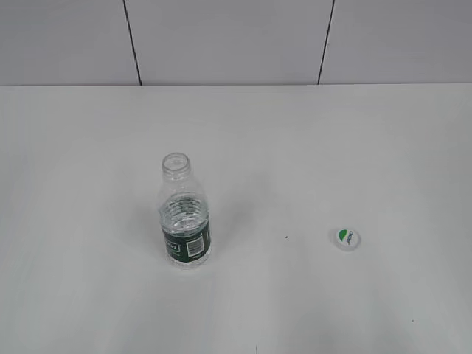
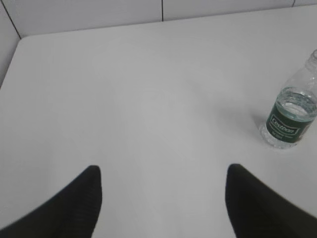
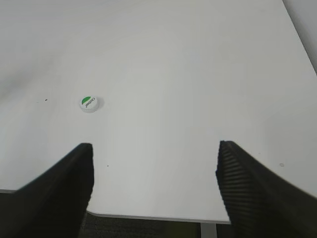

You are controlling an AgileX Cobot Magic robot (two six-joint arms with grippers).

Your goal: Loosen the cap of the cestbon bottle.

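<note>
White table (image 1: 354, 147): cestbon bottle (image 1: 185, 214) is stood upright, uncapped; cap (image 1: 347, 237) is laid well apart to its right. Left gripper (image 2: 163, 198) and right gripper (image 3: 153, 188) are held wide, empty

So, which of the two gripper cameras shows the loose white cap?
The right wrist view: the cap lies alone on the table ahead of the open right gripper. The left view shows only the uncapped cestbon bottle.

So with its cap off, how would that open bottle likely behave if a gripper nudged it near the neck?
The cestbon bottle stands upright, narrow and tall, so a high push could probably tip it. It looks only partly filled and its mouth is open, so water would likely spill. Its thin clear ribbed wall may dent under a squeeze. The cap lies apart on the table.
</note>
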